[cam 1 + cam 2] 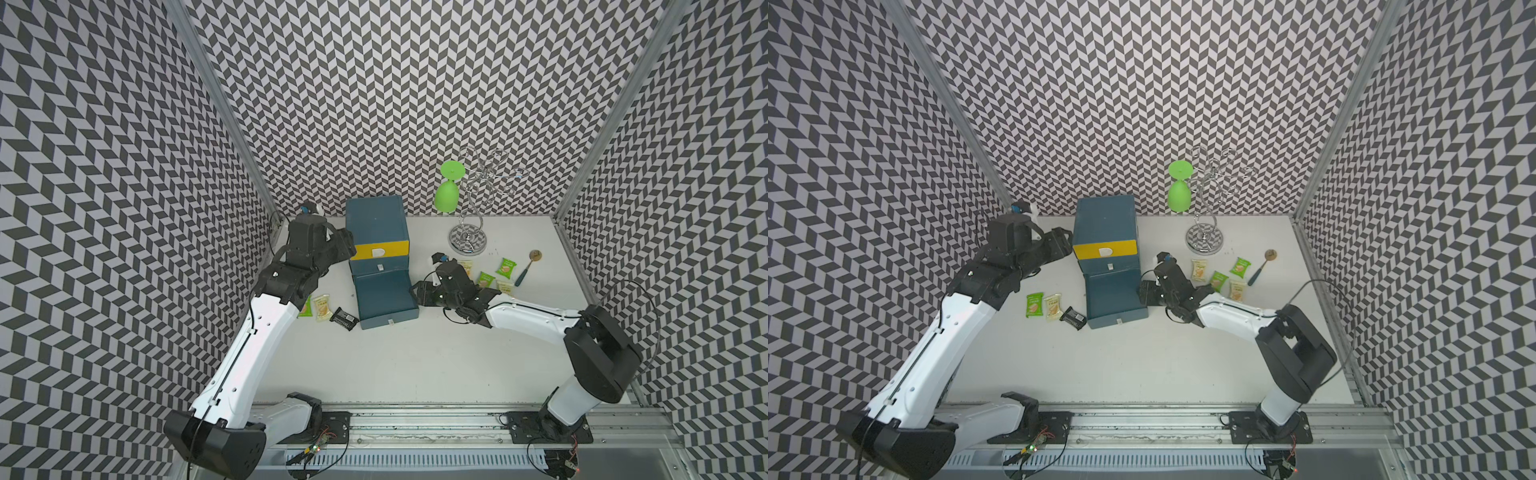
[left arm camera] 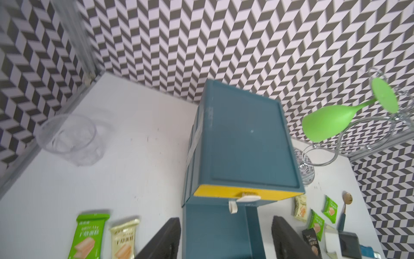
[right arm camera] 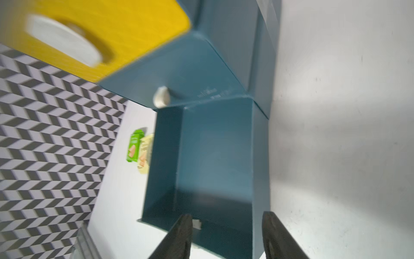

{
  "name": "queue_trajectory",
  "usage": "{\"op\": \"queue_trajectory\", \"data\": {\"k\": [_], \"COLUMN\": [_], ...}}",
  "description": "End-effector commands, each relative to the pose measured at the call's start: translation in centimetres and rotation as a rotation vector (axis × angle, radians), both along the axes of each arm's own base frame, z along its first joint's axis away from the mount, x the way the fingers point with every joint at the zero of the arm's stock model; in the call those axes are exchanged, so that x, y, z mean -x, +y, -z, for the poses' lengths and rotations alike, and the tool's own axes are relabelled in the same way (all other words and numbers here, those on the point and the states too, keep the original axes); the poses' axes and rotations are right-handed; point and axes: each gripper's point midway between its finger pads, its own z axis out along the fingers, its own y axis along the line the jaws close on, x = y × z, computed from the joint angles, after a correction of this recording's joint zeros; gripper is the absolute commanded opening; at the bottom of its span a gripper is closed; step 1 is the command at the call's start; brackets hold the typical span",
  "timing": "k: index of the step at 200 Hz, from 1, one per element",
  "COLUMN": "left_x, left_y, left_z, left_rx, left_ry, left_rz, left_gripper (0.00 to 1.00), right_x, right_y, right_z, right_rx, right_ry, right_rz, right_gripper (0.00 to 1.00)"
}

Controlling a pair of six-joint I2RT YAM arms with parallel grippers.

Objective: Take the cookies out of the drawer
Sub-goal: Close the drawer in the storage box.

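The blue cabinet [image 1: 376,224] has a yellow top drawer, and its bottom drawer [image 1: 386,299] is pulled out with a bare floor [image 3: 215,157]. Cookies lie on the table: green [image 1: 1034,304], cream [image 1: 1053,306] and black [image 1: 1073,319] packets left of the drawer. More green [image 1: 506,267] and cream [image 1: 503,286] ones lie to its right. Another black packet [image 2: 310,241] shows by the right arm. My left gripper [image 2: 224,242] is open beside the cabinet's left side [image 1: 349,245]. My right gripper [image 3: 226,235] is open and empty at the drawer's right wall [image 1: 415,291].
A green goblet [image 1: 448,195] hangs upside down on a chrome rack [image 1: 469,241] at the back right. A spoon [image 1: 527,268] lies right of the cookies. A clear plastic cup [image 2: 67,139] stands near the back left corner. Patterned walls close in three sides.
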Motion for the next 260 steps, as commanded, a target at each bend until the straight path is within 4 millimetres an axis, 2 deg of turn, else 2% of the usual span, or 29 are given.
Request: {"op": "queue_trajectory", "data": {"k": [1, 19, 29, 39, 40, 44, 70, 100, 119, 156, 211, 238, 260], "left_x": [-2.4, -4.5, -5.7, -6.7, -6.8, -7.1, -9.2, -11.1, -11.5, -11.5, -10.8, -10.4, -10.2], "left_y": [-1.7, -2.9, -3.5, -4.1, -4.2, -4.4, -6.0, -6.9, -7.6, -8.1, -8.2, -7.7, -7.1], "left_z": [-1.5, -2.4, -2.3, -2.1, -2.1, -1.9, -0.1, 2.8, 4.5, 7.5, 10.7, 12.4, 14.1], "left_rx": [-0.053, -0.084, -0.103, -0.116, -0.116, -0.117, -0.133, -0.164, -0.164, -0.169, -0.173, -0.157, -0.151], "left_ry": [-0.038, -0.072, -0.075, -0.079, -0.081, -0.079, -0.074, -0.016, 0.022, 0.085, 0.170, 0.222, 0.271], "left_rz": [0.097, 0.138, 0.164, 0.192, 0.194, 0.205, 0.259, 0.290, 0.316, 0.337, 0.362, 0.354, 0.341], "left_gripper": [0.69, 0.65, 0.61, 0.52, 0.51, 0.46, 0.29, 0.22, 0.21, 0.19, 0.13, 0.03, 0.00], "right_x": [0.8, 3.0, 4.1, 5.3, 5.9, 7.0, 10.8, 13.3, 13.6, 13.4, 11.4, 9.7, 8.5], "right_y": [0.2, -0.4, -1.1, -1.4, -1.0, -0.8, -0.7, -0.2, 0.4, 3.2, 6.9, 8.7, 9.9], "right_z": [-4.9, -5.4, -4.8, -4.2, -4.4, -4.2, -2.2, -0.1, 1.3, 4.4, 5.3, 6.1, 6.5], "right_rx": [-0.082, -0.135, -0.145, -0.166, -0.198, -0.222, -0.247, -0.261, -0.272, -0.289, -0.297, -0.256, -0.241], "right_ry": [-0.153, -0.186, -0.199, -0.215, -0.201, -0.192, -0.222, -0.262, -0.254, -0.221, -0.249, -0.248, -0.249], "right_rz": [-0.067, -0.126, -0.130, -0.148, -0.173, -0.202, -0.207, -0.159, -0.146, -0.154, -0.128, -0.090, -0.059], "right_gripper": [0.48, 0.26, 0.26, 0.25, 0.10, 0.00, 0.00, 0.00, 0.00, 0.00, 0.00, 0.00, 0.00]}}
